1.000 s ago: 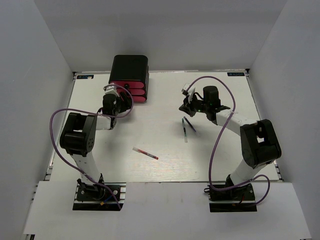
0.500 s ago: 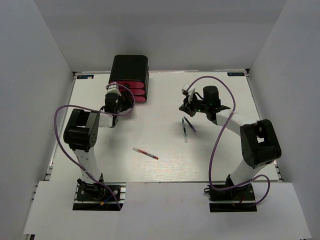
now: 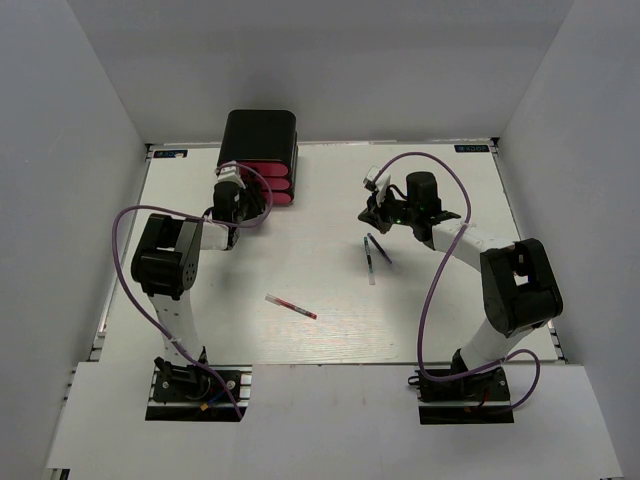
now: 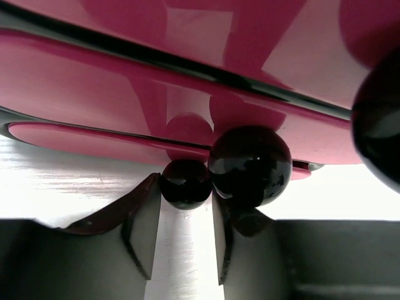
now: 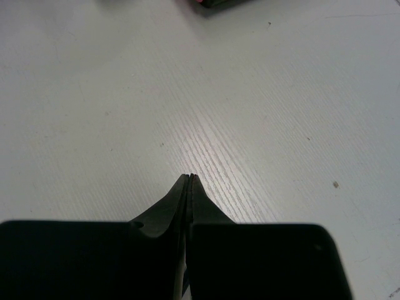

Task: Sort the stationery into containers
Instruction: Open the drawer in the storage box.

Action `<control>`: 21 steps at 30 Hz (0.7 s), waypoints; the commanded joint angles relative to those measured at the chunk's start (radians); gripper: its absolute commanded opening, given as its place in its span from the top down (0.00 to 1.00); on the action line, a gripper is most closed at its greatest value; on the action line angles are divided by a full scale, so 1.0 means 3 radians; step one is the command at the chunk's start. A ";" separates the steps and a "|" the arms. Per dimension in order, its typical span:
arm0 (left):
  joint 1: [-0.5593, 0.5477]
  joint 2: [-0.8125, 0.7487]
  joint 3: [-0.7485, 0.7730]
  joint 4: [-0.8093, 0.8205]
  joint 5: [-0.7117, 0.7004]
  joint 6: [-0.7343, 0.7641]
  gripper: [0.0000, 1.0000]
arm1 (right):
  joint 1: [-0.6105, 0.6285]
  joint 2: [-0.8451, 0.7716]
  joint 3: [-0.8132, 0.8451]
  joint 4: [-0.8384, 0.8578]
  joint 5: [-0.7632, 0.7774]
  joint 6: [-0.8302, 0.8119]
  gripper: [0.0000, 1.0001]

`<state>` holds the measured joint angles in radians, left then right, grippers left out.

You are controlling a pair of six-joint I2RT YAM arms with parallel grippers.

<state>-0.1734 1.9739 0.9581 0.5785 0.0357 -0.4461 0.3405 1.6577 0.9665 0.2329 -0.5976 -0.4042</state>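
Note:
The black cabinet (image 3: 260, 130) with three pink drawers (image 3: 265, 183) stands at the far left. My left gripper (image 3: 243, 197) is at the drawer fronts. In the left wrist view its fingers (image 4: 145, 219) close on a small black round knob (image 4: 185, 183), with a bigger knob (image 4: 250, 165) just to the right. My right gripper (image 3: 376, 212) is shut and empty well above the white table (image 5: 250, 94). Thin dark pens (image 3: 375, 251) lie just in front of it. A thin red-and-clear pen (image 3: 291, 306) lies mid-table. Highlighters and eraser are out of view.
White walls enclose the table on three sides. The purple cables (image 3: 120, 240) loop beside each arm. The cabinet's corner shows at the top edge of the right wrist view (image 5: 215, 4).
My left gripper has moved forward, up to the pink drawers and onto a knob. The right arm and the pens have not moved.

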 commanded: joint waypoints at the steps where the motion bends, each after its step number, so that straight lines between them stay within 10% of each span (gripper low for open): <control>1: -0.0010 -0.0019 0.0115 -0.0006 -0.0068 0.0009 0.59 | -0.0010 -0.0060 0.0082 -0.0009 -0.0002 -0.0028 1.00; 16: -0.0076 -0.0530 -0.0575 0.0173 0.0065 -0.0021 0.73 | -0.0005 -0.0095 0.0010 0.0006 -0.0043 -0.0079 1.00; 21: -0.0107 -0.0786 -0.0862 0.0250 0.0065 -0.0052 0.74 | -0.0010 -0.0070 0.0000 -0.0081 -0.0130 -0.0181 0.85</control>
<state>-0.1944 1.8004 0.7143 0.6304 0.0399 -0.4576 0.3405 1.6573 0.9665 0.2245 -0.6052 -0.4294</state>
